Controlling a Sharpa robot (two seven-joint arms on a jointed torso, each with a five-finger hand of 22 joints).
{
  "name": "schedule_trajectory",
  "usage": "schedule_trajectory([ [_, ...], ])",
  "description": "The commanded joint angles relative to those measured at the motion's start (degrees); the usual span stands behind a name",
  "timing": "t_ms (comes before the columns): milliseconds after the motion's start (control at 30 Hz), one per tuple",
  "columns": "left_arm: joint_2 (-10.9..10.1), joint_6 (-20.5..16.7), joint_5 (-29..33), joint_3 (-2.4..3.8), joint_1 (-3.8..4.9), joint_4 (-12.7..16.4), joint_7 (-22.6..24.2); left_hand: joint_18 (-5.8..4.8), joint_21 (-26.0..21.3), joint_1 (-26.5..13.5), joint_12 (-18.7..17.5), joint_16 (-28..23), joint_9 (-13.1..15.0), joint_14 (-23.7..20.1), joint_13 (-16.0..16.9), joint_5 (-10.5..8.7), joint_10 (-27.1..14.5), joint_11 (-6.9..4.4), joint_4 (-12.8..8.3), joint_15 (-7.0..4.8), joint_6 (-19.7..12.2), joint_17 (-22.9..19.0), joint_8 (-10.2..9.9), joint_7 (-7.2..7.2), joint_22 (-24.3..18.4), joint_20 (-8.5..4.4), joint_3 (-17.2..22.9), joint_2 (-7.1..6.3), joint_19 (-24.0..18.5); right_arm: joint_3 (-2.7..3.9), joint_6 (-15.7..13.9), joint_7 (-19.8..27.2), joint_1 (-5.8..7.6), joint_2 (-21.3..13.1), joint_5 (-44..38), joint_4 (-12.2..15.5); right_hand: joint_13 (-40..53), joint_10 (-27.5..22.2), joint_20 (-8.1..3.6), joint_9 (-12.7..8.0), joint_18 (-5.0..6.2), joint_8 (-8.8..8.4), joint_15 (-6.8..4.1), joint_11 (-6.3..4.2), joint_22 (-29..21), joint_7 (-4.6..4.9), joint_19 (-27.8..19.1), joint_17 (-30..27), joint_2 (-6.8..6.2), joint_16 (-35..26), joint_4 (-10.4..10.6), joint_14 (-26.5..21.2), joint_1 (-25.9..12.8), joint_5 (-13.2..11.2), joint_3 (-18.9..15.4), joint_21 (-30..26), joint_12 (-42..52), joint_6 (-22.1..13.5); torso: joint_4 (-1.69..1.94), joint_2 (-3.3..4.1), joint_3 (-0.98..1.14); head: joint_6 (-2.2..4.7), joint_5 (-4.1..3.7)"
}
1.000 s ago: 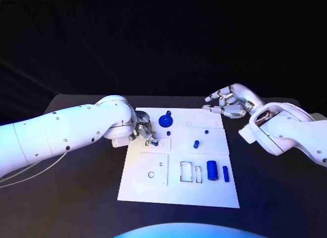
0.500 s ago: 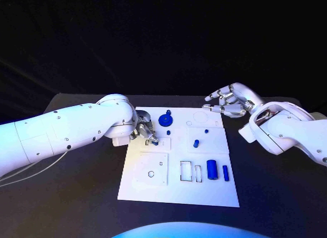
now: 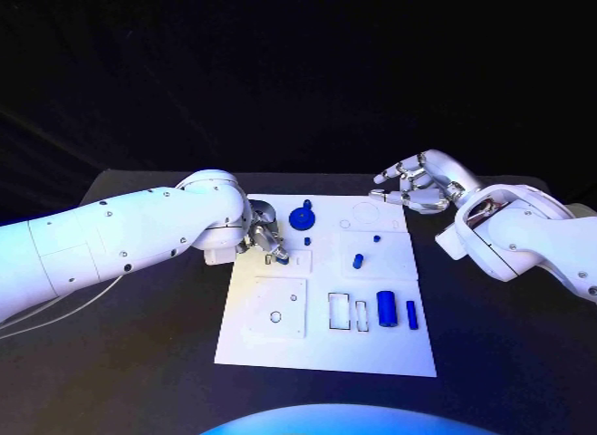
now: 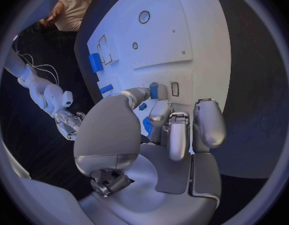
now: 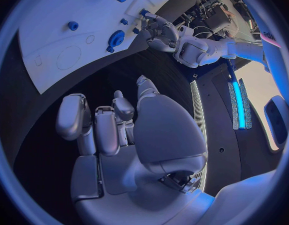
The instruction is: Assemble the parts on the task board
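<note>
left robot hand (image 3: 264, 242) pinches small blue peg (image 4: 154, 90) over flat white task board (image 3: 285, 349), left edge; you next seat peg in slot. right robot hand (image 3: 417, 186) loosely open, empty.

— Where is the task board (image 3: 327, 349) placed?
— It is laid on the table (image 3: 129, 353), between the two hands. The left hand (image 3: 262, 237) is set over the board's left edge, and a small part (image 4: 154, 90) is held at its fingertips (image 4: 158, 116).
— And what is found beyond those fingers?
— A round part (image 3: 303, 217) is seated just beyond them, and a small peg (image 3: 307, 241) just beside them. Two parts (image 3: 395, 311) are lined up side by side, toward the board's near right.
— And the right hand (image 3: 418, 186)?
— It is held above the board's far right corner, with nothing between its fingers.
</note>
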Motion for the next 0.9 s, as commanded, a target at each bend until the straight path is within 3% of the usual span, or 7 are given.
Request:
schedule_trajectory([
  [33,0.2,2.1,-0.4,-0.15,-0.17,0.0,-0.3,-0.68,0.2,-0.8,-0.3,-0.3,0.3,5.3,-0.2,0.01,0.1,-0.67,-9.4,-0.64,0.9,12.6,0.4,-0.82,0.0,0.15,9.3,0.44,0.2,0.01,0.6,0.0,-0.03,0.0,-0.5,0.0,0.0,0.0,-0.19,-0.1,0.5,0.29,-0.4,-0.05,0.0,-0.36,-0.3,-0.1,0.55,-0.3,0.0,2.0,-0.1,0.4,-0.5,-0.2,-0.1,0.0,0.04,0.0,-0.02,-0.03,-0.04],
  [367,0.3,0.9,-0.5,-0.15,-0.16,-0.2,-0.3,-0.67,0.1,-2.1,1.4,-0.3,1.3,5.4,1.9,0.04,1.1,-1.14,-8.8,-1.02,1.5,12.7,1.2,-1.41,0.0,-0.12,9.1,1.63,0.2,0.01,0.7,0.0,-0.05,0.1,-0.5,0.0,0.0,0.0,-0.19,-0.1,0.5,0.29,-0.4,-0.05,0.0,-0.36,-0.3,-0.1,0.55,-0.3,0.0,2.0,-0.1,0.4,-0.5,-0.2,-0.1,0.0,0.03,-0.02,-0.06,-0.01,0.02],
  [700,0.4,-0.3,-0.2,-0.16,-0.16,-0.2,-0.2,-0.73,0.3,-2.8,2.5,-0.3,2.1,5.4,3.2,0.1,1.9,-1.47,-8.9,-1.26,2.0,12.7,1.9,-1.81,0.3,-0.35,9.4,1.94,0.4,0.01,0.7,0.0,-0.06,0.0,-0.5,0.0,0.0,0.0,-0.19,-0.1,0.5,0.29,-0.4,-0.05,0.0,-0.36,-0.3,-0.1,0.55,-0.3,0.0,2.0,-0.1,0.4,-0.5,-0.2,-0.1,0.0,0.07,-0.02,-0.05,0.06,-0.05],
  [900,0.7,0.0,-0.1,-0.16,-0.17,-0.3,-0.2,-0.76,0.3,-4.4,2.8,-0.3,2.9,5.4,3.5,-0.62,2.2,-1.65,-8.1,-1.41,2.2,12.7,2.4,-2.07,0.4,-0.52,8.8,2.61,0.4,0.01,0.7,0.0,-0.07,0.1,-0.5,0.0,-0.1,0.0,-0.21,-0.1,0.51,0.37,-0.42,-0.06,-0.1,-0.38,-0.3,-0.2,0.6,-0.4,0.0,2.0,-0.1,0.5,-0.6,-0.3,-0.1,-0.1,0.02,-0.01,-0.07,0.08,-0.08],
])
